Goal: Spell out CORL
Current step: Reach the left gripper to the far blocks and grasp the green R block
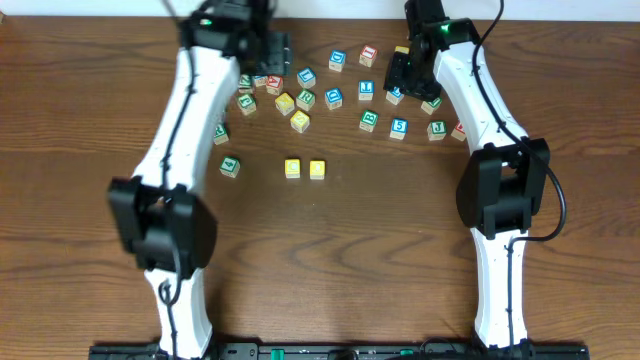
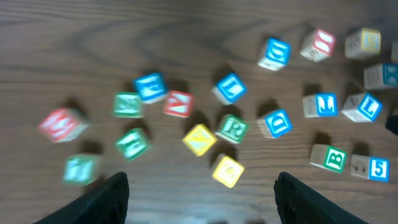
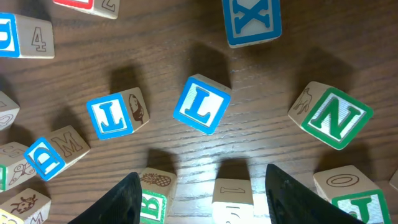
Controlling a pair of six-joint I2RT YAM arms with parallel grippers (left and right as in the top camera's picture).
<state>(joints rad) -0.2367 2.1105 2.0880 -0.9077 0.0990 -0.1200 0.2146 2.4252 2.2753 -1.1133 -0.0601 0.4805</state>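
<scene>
done: two yellow cubes slightly apart in a row on the tabletop, maybe C and O, too small to read | left to do: R and L sit in the pile | left tool wide, empty, near R | right tool wide, empty, by L

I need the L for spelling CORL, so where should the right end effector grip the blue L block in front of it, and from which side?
Best take the blue L block by two opposite side faces, coming straight down from above. It lies letter-up, turned diagonally to the right end effector, so twist the wrist square to its faces. Bare table surrounds it.
</scene>
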